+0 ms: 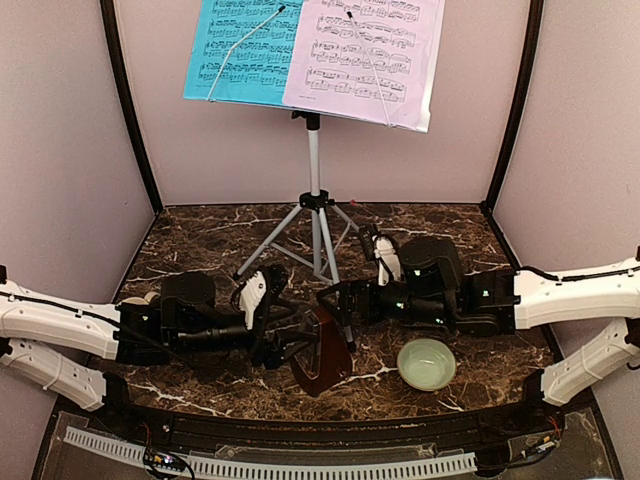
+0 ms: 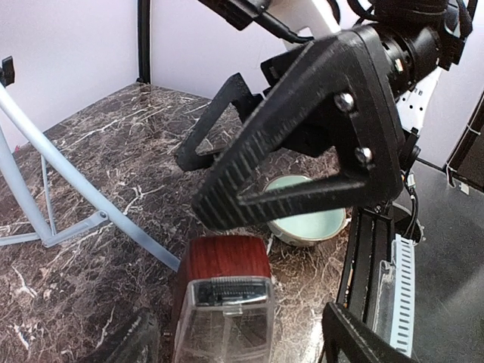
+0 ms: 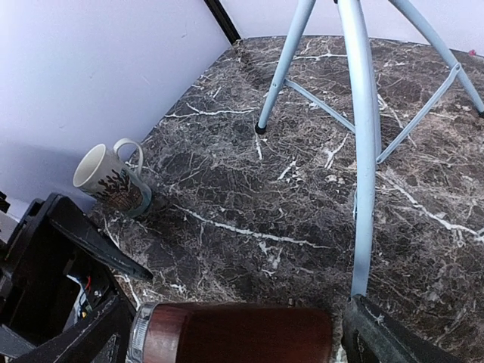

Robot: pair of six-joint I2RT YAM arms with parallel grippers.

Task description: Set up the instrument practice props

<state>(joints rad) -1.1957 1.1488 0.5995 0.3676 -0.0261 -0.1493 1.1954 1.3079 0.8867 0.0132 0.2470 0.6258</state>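
Now at mid-desk: metronome [image 1: 322, 362] flanked by both tools

Underneath everything, a dark marble desk [image 1: 200, 250] with white veins, closed in by pale walls. Upright at its back, the silver-white tripod music stand [image 1: 313, 160], legs spread on the marble. Up on the stand, side by side and overlapping slightly at the middle: the blue music sheet [image 1: 240, 50] to the left and the lilac music sheet [image 1: 365, 55] to the right, each under a thin wire retainer. Reaching inward low over the desk, the left arm [image 1: 60, 325] and the right arm [image 1: 580, 290], meeting in front of the stand's legs.

Then the left tool [image 2: 231, 329], spread open around the metronome with a visible gap on one side. Opposite, the right tool [image 3: 234, 325], spread wide too, one finger just off each end of the reddish-brown body in the right wrist view; cannot tell about actual pressure on it.

As for the metronome itself: standing upright, near the front of the desk, just beside a tripod leg. To its right on the marble, the pale green bowl [image 1: 427, 362], below the right arm. Smallest, the beige mug [image 3: 110, 180] near the left wall, well apart from the metronome.
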